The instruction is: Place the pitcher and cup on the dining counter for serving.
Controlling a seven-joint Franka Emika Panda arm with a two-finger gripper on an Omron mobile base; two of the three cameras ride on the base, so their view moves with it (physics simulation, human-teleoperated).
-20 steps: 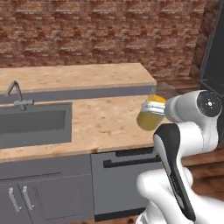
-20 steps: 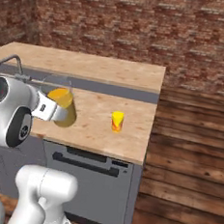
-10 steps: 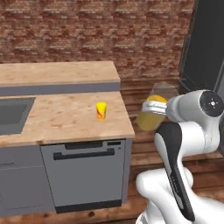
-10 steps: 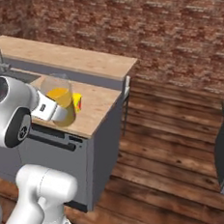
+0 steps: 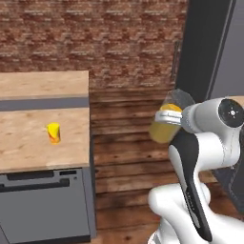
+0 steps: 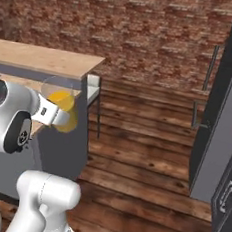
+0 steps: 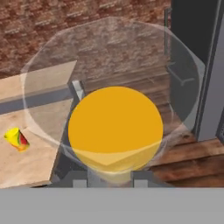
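Pitcher (image 5: 164,125) of amber liquid in gripper (image 7: 107,177); cup (image 5: 54,133) on counter (image 5: 28,152).

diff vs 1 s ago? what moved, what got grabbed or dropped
The base drove on: both base views swung from the sink end of the counter to its far end, the wooden floor and dark tall units. Nothing was taken or let go. The gripper still holds the pitcher raised in front of the arm, and the cup stands where it did on the lower counter.

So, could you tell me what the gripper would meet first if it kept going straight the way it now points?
The gripper already holds the pitcher; beyond it, probably the wooden floor near the counter's end, though depth is unclear.
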